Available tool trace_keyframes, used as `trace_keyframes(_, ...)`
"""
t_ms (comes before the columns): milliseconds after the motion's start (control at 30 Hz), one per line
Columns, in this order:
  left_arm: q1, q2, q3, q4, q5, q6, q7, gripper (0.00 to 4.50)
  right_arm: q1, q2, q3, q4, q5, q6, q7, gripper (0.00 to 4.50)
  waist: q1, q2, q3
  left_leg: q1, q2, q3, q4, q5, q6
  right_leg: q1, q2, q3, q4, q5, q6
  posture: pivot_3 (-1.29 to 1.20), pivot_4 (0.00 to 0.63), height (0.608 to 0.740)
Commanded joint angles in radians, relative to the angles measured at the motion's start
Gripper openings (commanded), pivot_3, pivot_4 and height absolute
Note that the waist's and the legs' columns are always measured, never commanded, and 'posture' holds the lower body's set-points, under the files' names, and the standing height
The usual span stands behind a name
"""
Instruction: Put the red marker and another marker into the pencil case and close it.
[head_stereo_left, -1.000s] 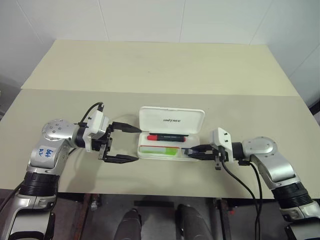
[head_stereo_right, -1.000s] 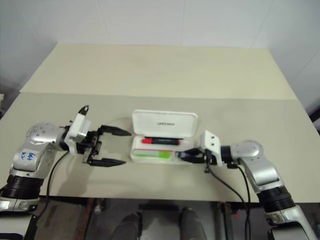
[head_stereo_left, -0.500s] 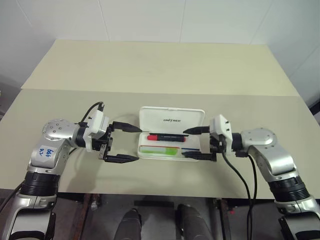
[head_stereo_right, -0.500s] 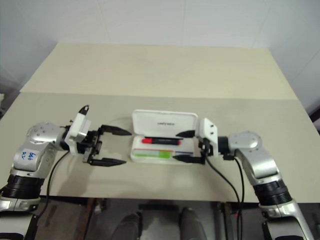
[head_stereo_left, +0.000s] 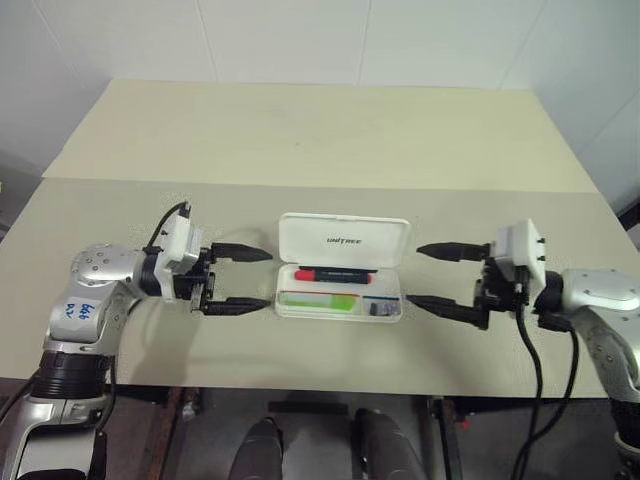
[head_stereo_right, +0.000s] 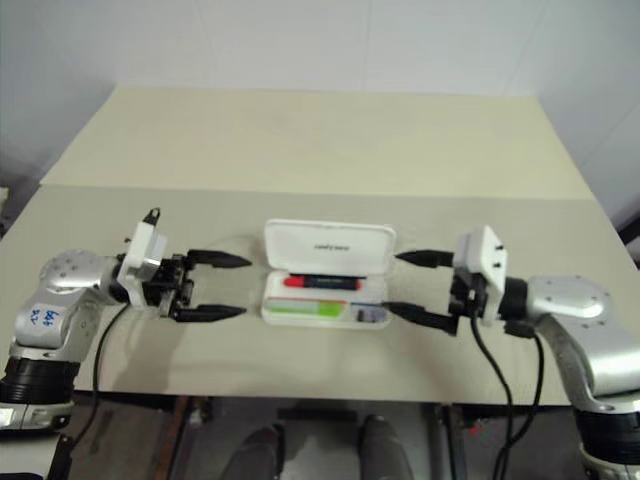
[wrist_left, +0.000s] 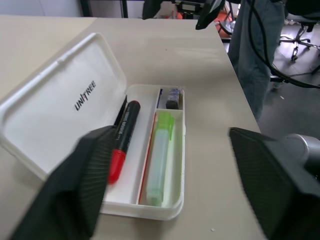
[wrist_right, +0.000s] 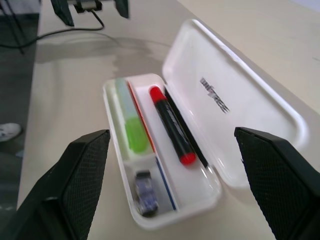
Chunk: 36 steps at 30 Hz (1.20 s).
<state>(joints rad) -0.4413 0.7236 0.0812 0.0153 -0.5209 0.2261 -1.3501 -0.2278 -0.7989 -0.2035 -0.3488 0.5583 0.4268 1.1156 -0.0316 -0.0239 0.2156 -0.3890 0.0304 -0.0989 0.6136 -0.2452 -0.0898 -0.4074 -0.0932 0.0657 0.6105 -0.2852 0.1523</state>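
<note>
The white pencil case lies open mid-table, its lid with dark lettering tilted back. In its tray the red marker lies along the far side. The other marker, a pale-green highlighter, lies along the near side. Both also show in the wrist views: red marker, highlighter. My left gripper hovers just left of the case, pointing at it, open and holding nothing. My right gripper stands a little right of the case, open and empty.
A small dark item sits in the tray's right-end compartment. The table's front edge runs close below the case. A seam joins a second tabletop behind. A person's legs stand in front of the table, near its middle.
My right gripper opened at the case's right end, then rose and drew back to the right. My left gripper's fingers came closer together while it stayed beside the case.
</note>
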Motion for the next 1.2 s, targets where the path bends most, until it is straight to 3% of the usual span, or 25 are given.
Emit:
trace_keyframes(33, -0.013, 0.000, 0.036, 0.014, -0.020, -0.030, -0.006, 2.25, -0.009, -0.020, -0.021, -0.006, 0.002, -0.031, 0.000, 4.22, 0.002, 0.000, 0.000, 0.000, 0.000, 0.000, 0.000, 0.000, 0.000, 0.000, 0.000, 0.000, 0.000, 0.000, 0.000, 0.00, 0.150, 0.740)
trace_keyframes(267, -0.026, -0.009, 0.030, 0.030, -0.023, -0.039, -0.004, 0.01, -0.034, -0.022, -0.001, 0.011, -0.019, -0.051, -0.008, 4.22, 0.004, 0.000, 0.000, -0.001, 0.000, 0.000, 0.000, 0.000, 0.000, 0.000, 0.000, 0.000, 0.000, 0.000, 0.000, 0.00, 0.150, 0.740)
trace_keyframes(533, -0.147, -0.144, 0.114, 0.096, -0.054, 0.010, 0.227, 0.01, -0.048, -0.015, 0.011, 0.018, -0.031, -0.052, -0.025, 4.22, 0.007, -0.001, 0.000, -0.001, 0.000, -0.001, 0.001, 0.000, 0.000, 0.000, 0.000, 0.000, 0.000, 0.000, 0.001, 0.00, 0.150, 0.740)
trace_keyframes(733, -0.246, -0.212, 0.081, 0.237, 0.027, -0.031, 0.322, 0.01, -0.064, -0.006, 0.032, 0.019, -0.039, -0.056, -0.042, 4.22, 0.002, -0.001, 0.000, -0.001, 0.000, 0.000, 0.001, 0.000, 0.000, 0.001, 0.000, 0.000, 0.000, 0.001, 0.001, 0.00, 0.150, 0.740)
trace_keyframes(1033, -0.292, -0.260, -0.022, 0.410, 0.164, -0.072, 0.359, 0.01, -0.052, 0.001, 0.028, -0.005, -0.035, -0.056, -0.065, 4.22, 0.006, -0.001, 0.000, -0.001, 0.000, 0.000, 0.001, 0.000, 0.000, 0.001, 0.000, 0.000, -0.001, 0.001, 0.002, 0.00, 0.150, 0.740)
trace_keyframes(1200, -0.310, -0.273, -0.035, 0.443, 0.173, -0.101, 0.316, 0.01, -0.040, 0.001, 0.020, -0.017, -0.030, -0.056, -0.076, 4.22, 0.007, -0.001, 0.000, -0.001, -0.001, -0.001, 0.001, 0.000, 0.000, 0.001, 0.000, 0.000, -0.001, 0.001, 0.002, 0.00, 0.150, 0.740)
